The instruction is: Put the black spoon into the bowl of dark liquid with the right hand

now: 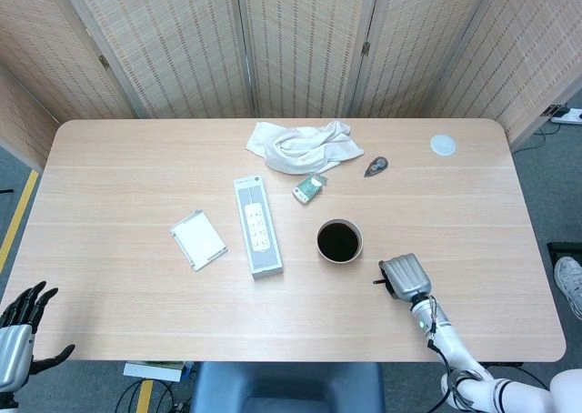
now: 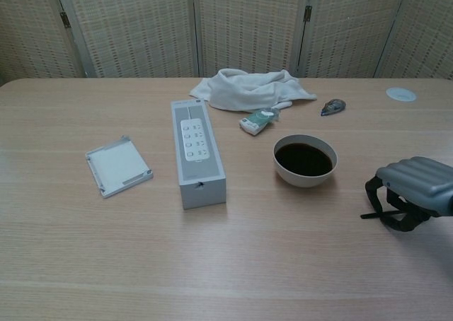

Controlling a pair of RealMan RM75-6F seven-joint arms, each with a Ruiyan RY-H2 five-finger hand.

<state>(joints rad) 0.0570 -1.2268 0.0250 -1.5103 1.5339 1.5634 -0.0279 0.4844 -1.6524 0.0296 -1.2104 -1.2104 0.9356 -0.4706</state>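
The bowl of dark liquid [image 1: 339,241] [image 2: 305,160] stands right of the table's middle. Just right of it and nearer the front edge, my right hand [image 1: 406,277] [image 2: 414,194] lies on the table with its fingers curled down around the black spoon [image 2: 369,214]. Only the spoon's thin end [image 1: 377,280] sticks out to the left toward the bowl; the remainder is hidden under the hand. My left hand [image 1: 20,327] is held above the table's front left corner, fingers spread and holding nothing.
A long white power-strip box [image 1: 257,226] lies left of the bowl, and a small white tray [image 1: 197,239] sits further left. Behind the bowl are a green packet [image 1: 309,188], a white cloth [image 1: 298,146], a small dark object [image 1: 376,166] and a white disc [image 1: 443,144].
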